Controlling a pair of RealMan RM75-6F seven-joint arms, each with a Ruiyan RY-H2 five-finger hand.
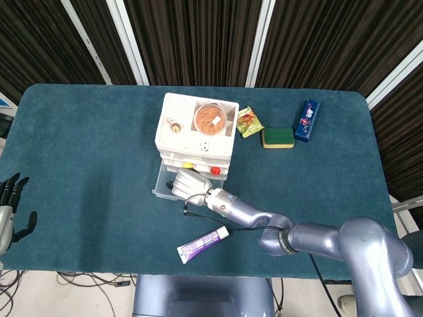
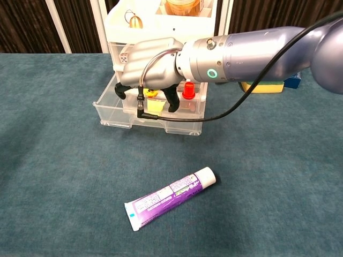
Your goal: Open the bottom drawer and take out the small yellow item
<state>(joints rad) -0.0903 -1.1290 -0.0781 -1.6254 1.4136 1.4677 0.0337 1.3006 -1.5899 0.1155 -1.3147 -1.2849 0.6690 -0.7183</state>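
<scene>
The clear drawer unit (image 1: 173, 139) stands mid-table with its bottom drawer (image 2: 113, 114) pulled out toward me. A small pale yellow item (image 2: 154, 105) lies in that drawer. My right hand (image 2: 151, 56) hangs over the drawer, and its dark fingertips (image 2: 172, 105) reach down into it on either side of the yellow item. I cannot tell whether they touch it. In the head view the right hand (image 1: 188, 181) covers the drawer's middle. My left hand (image 1: 9, 212) stays over the table's left end, its fingers apart and holding nothing.
A purple toothpaste tube (image 2: 170, 197) lies in front of the drawer. A red piece (image 2: 188, 90) and a yellow one sit in the drawer above. A snack packet (image 1: 249, 121), a green sponge (image 1: 277, 137) and a blue packet (image 1: 307, 120) lie at the back right.
</scene>
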